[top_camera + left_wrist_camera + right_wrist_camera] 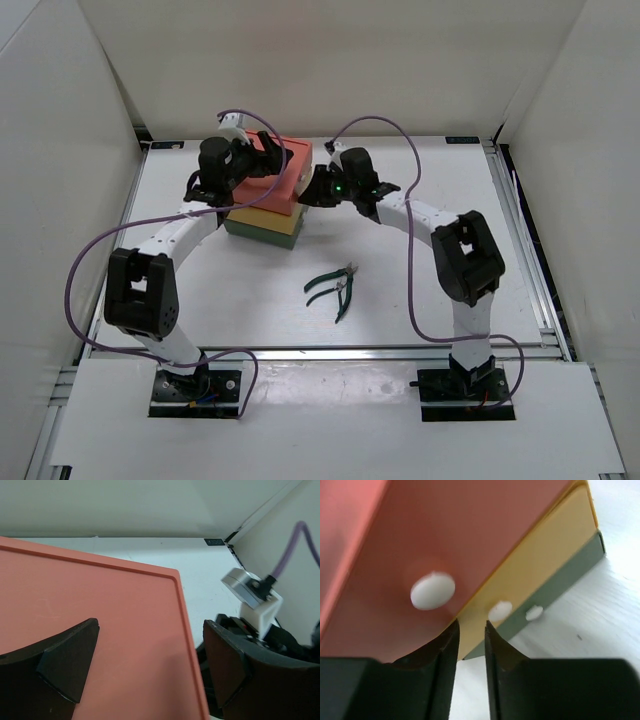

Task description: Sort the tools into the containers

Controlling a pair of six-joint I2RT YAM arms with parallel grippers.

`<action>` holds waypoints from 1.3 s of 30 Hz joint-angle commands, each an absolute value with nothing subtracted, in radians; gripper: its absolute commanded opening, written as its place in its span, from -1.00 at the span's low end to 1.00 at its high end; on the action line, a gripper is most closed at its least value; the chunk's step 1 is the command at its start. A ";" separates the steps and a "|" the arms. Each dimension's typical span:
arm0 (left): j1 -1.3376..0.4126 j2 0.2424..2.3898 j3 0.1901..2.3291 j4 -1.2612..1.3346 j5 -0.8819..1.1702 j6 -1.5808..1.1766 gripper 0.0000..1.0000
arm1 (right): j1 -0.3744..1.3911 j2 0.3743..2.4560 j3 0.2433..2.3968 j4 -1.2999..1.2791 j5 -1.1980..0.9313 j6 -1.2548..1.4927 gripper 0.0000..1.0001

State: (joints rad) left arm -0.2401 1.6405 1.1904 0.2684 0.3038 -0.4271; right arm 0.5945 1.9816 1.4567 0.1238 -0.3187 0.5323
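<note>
1. A white table is recorded as the carrying surface.
2. A stack of three box drawers is seated on its far-left part. Only the dark green drawer at the bottom is in contact with the table.
3. Two dark-green-handled pliers are laid close together near the centre, well apart from the stack.

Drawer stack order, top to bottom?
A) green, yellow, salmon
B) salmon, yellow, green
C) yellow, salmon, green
B: the right wrist view shows the salmon-red drawer on top, the yellow drawer under it and the dark green drawer at the bottom.
</note>
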 commanded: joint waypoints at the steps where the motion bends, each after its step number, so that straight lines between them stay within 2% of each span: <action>1: -0.273 1.700 1.161 0.063 0.341 -0.456 0.93 | 0.598 2.052 1.561 0.178 -0.460 0.546 -0.32; 4: -0.278 1.694 1.170 0.046 0.331 -0.445 0.92 | 0.583 2.056 1.559 0.208 -0.470 0.552 -0.31; 6: -0.278 1.687 1.170 0.041 0.318 -0.440 0.93 | 0.562 1.995 1.433 0.282 -0.450 0.595 -0.27; 7: -0.276 1.684 1.170 0.038 0.311 -0.436 0.92 | 0.546 1.970 1.343 0.364 -0.439 0.626 -0.19; 10: -0.273 1.681 1.173 0.037 0.313 -0.436 0.93 | 0.509 1.927 1.232 0.466 -0.448 0.660 -0.08; 14: -0.276 1.687 1.181 0.032 0.316 -0.436 0.93 | 0.485 1.969 1.184 0.557 -0.537 0.718 -0.06; 21: -0.278 1.693 1.180 0.032 0.325 -0.439 0.94 | 0.485 2.160 1.212 0.859 -0.709 0.886 -0.01; 39: -0.284 1.692 1.178 0.026 0.319 -0.436 0.93 | 0.491 2.362 1.353 0.974 -0.696 0.956 0.02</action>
